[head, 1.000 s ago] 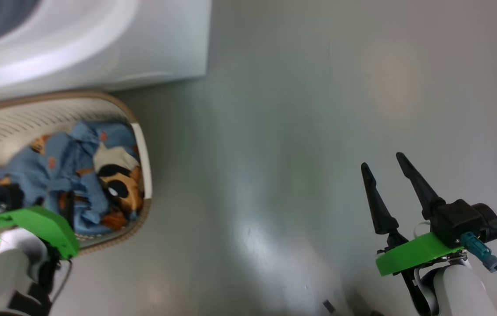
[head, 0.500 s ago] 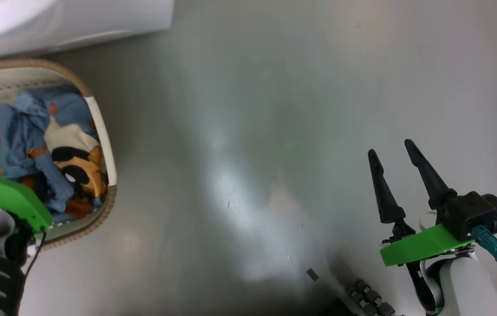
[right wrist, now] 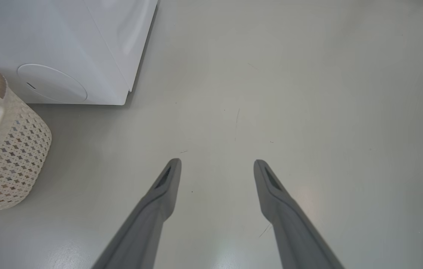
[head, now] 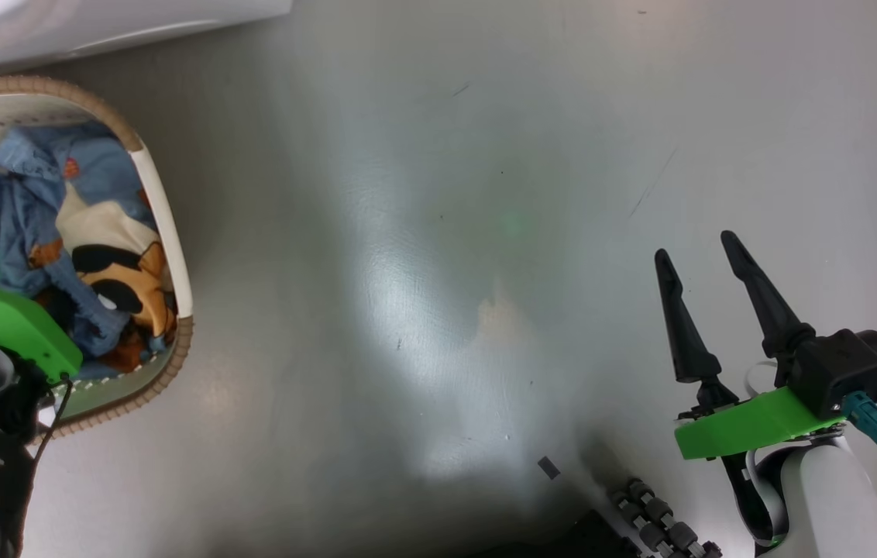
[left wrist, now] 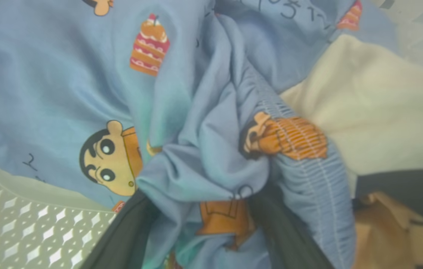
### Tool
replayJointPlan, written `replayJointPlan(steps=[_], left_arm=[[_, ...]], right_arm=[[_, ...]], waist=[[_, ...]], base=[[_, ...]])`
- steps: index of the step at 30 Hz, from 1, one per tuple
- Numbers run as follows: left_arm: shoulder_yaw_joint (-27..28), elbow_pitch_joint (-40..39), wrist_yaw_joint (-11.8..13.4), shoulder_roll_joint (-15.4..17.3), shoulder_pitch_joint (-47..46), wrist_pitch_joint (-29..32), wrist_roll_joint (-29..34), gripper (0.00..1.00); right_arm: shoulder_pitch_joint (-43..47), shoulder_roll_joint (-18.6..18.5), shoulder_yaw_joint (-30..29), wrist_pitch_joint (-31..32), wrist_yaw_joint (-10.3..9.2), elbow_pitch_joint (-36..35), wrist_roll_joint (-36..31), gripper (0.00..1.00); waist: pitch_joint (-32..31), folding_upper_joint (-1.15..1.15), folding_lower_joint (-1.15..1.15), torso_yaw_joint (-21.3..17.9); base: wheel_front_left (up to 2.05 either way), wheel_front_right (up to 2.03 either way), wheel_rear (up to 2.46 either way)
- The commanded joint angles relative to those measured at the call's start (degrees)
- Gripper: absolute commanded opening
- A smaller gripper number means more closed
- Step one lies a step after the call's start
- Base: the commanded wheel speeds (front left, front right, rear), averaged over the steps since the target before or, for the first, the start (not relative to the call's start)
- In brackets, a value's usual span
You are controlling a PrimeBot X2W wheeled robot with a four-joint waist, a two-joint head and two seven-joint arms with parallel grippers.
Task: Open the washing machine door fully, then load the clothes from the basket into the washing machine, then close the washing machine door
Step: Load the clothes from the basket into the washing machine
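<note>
**Left gripper (left wrist: 202,194) in the clothes (left wrist: 65,74), right gripper (head: 694,244) over the floor (head: 446,155)**

Head view: the basket (head: 175,364) sits at 9 o'clock, cut off by the frame edge, just beside the washer (head: 98,31), whose white corner shows at 11 o'clock. The clothes lie heaped inside the basket, blue printed fabric with a cream and orange piece (head: 121,263) against the wall at its 3 o'clock side. The left arm's green bracket (head: 8,329) hangs over the heap at 8 o'clock and hides that arm's fingers. At 4 o'clock the right gripper points toward 12, its two dark fingers apart with nothing between them, well clear of the basket. A row of small rollers (head: 655,531) shows at 5 o'clock.

Left wrist view: the two dark fingers (left wrist: 122,235) rise from 6 o'clock, spread wide and sunk into the blue fabric. A bunched fold sits between them (the cloth touches both, but the jaws do not pinch it). The cream piece lies at 2 o'clock, and the basket's perforated wall shows at 8 o'clock.

Right wrist view: the grey fingers (right wrist: 159,201) stand well apart over bare floor, holding nothing. The washer fills 10 to 11 o'clock, and the basket stands at 9 o'clock, just in front of it.
</note>
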Motion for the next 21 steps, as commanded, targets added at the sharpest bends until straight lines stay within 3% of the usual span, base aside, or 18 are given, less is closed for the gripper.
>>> replayJointPlan(steps=[1,3,4,5,6,21], left_arm=[[0.63,0.30,-0.09,2.42,0.44,0.15,-0.58,1.00],[0.05,0.57,-0.09,2.19,-0.05,0.41,-1.01,1.00],[-0.25,0.67,-0.09,2.10,-0.27,0.60,-1.20,0.71],[-0.62,0.70,-0.09,2.00,-0.49,0.74,-1.36,0.13],[-1.01,0.62,-0.09,1.92,-0.69,0.76,-1.50,0.00],[-2.38,1.07,-0.09,2.83,0.99,-1.95,-6.90,0.00]], right_arm=[[2.88,-0.17,0.68,-0.68,0.09,-1.30,-0.02,1.00],[3.05,-0.17,0.54,-0.68,0.09,-1.51,-0.10,1.00],[3.09,-0.17,0.47,-0.68,0.09,-1.58,-0.14,1.00],[3.10,-0.17,0.40,-0.68,0.09,-1.63,-0.17,1.00],[3.08,-0.17,0.34,-0.68,0.09,-1.66,-0.22,1.00],[0.03,-0.17,2.34,-0.68,0.09,-0.60,1.19,1.00]], waist=[[0.08,0.00,0.00,0.11],[0.17,0.00,0.00,0.25],[0.21,0.00,0.00,0.32],[0.26,0.00,0.00,0.39],[0.32,0.00,0.00,0.48],[-2.90,0.00,0.00,0.09]], base=[[0.00,0.00,0.00],[0.00,0.00,0.00],[0.00,0.00,0.00],[0.00,0.00,0.00],[0.00,0.00,0.00],[0.00,0.00,0.00]])
